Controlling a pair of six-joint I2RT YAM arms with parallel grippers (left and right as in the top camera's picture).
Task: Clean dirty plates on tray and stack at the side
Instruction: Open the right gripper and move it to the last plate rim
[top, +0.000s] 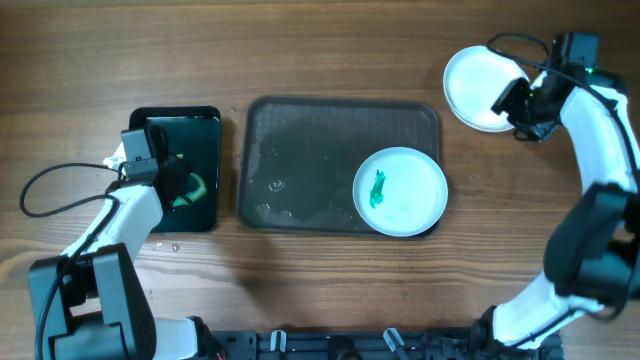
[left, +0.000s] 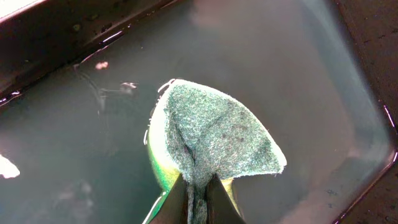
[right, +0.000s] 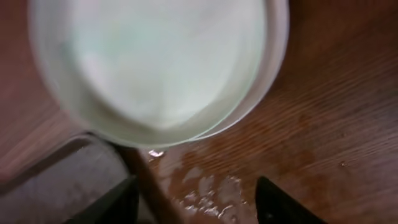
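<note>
— Wooden bench (top: 330, 270): where are the plates?
— One smeared plate (top: 400, 191) on the tray's (top: 300, 150) right end; a stack (top: 480, 88) at the far right corner.
— Grippers?
— The left gripper (left: 198, 186) pinches a sponge (left: 217, 134); the right gripper (right: 199, 199) is spread beside the stack.

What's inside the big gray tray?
One white plate with a green smear sits at the right end of the tray. The rest looks bare and wet. The tray floor under the plate is hidden.

No writing, label, brand, number or sign can be read in any view. The plate (top: 415, 205) bears only a teal-green smear; the tray (top: 300, 150) and the smaller black tray (top: 207, 128) show no lettering.
</note>
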